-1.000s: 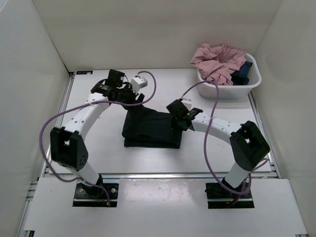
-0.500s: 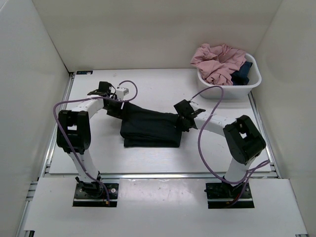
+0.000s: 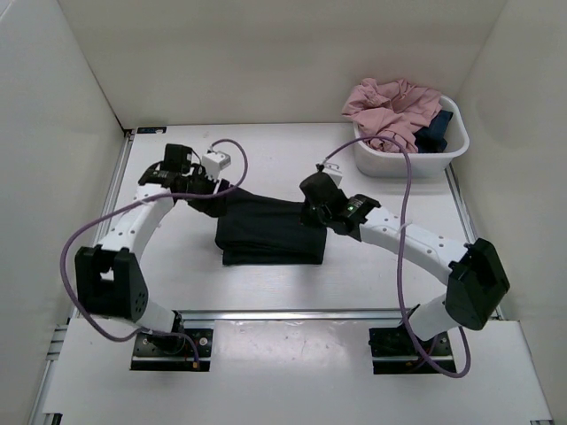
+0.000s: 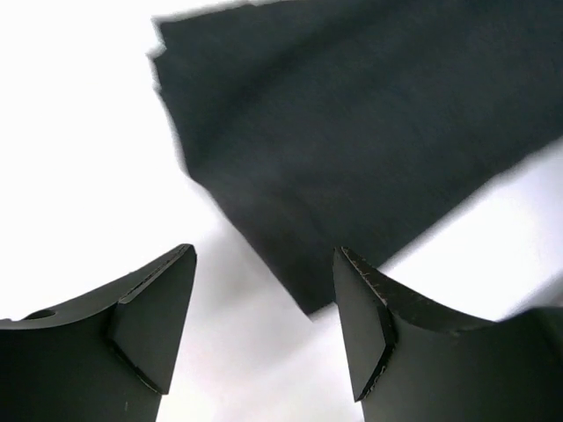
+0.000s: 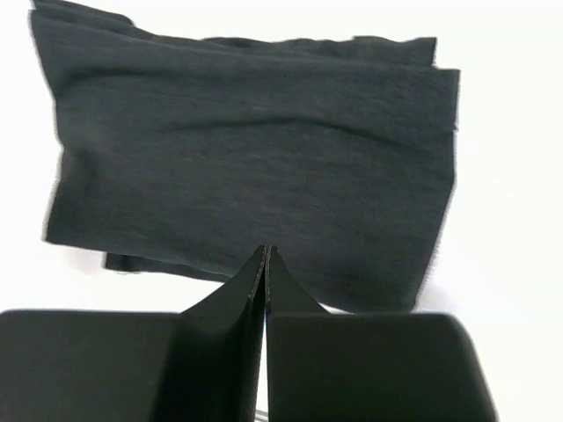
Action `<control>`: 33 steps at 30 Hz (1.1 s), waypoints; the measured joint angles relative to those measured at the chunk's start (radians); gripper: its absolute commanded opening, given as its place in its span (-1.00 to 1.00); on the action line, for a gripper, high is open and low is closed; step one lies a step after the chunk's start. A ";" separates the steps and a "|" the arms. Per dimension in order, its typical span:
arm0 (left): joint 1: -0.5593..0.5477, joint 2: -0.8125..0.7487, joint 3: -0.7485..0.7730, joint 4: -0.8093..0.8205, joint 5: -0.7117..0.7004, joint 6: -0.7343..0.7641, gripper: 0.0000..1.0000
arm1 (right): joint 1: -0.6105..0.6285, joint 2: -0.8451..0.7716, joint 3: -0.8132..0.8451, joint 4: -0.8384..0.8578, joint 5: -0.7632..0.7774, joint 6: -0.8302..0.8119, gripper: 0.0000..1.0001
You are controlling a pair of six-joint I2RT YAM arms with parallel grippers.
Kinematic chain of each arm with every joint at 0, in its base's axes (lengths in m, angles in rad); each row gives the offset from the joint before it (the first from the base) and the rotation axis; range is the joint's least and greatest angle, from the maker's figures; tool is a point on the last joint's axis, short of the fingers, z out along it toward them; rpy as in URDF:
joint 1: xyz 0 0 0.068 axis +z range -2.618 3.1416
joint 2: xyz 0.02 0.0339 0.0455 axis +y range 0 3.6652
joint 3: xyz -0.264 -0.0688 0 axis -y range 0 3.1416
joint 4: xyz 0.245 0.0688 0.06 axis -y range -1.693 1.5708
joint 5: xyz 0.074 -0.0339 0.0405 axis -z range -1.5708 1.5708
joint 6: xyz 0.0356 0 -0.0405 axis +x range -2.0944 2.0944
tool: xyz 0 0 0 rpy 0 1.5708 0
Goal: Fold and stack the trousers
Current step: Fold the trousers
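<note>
The black trousers point(image 3: 266, 235) lie folded into a thick rectangle on the middle of the table. My left gripper point(image 3: 211, 188) is at their far left corner, open and empty. In the left wrist view the trousers point(image 4: 352, 132) lie just beyond my left gripper point(image 4: 264, 264), with bare table between the fingers point(image 4: 154, 316). My right gripper point(image 3: 312, 214) hangs over the fold's right edge, shut and empty. In the right wrist view my right gripper point(image 5: 266, 253) is just above the trousers point(image 5: 255, 167), with no cloth between the jaws.
A white basket point(image 3: 454, 152) stands at the back right with a pink garment point(image 3: 390, 106) heaped in it and a small dark blue garment point(image 3: 436, 128) beside that. White walls close in the table on the left, back and right.
The left gripper has come down a little and sits open beside the trousers' far left corner. The right arm has swung its elbow out to the right.
</note>
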 measured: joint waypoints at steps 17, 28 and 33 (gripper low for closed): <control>-0.020 0.094 -0.303 0.002 -0.072 0.039 0.45 | -0.044 0.149 -0.216 0.045 -0.105 0.103 -0.99; 0.017 -0.105 -0.163 -0.125 -0.104 0.059 0.74 | -0.026 -0.012 0.071 -0.246 0.061 0.020 0.99; 0.143 -0.329 -0.036 -0.102 -0.261 0.004 0.99 | -0.143 -0.215 0.192 -0.453 0.115 0.005 0.99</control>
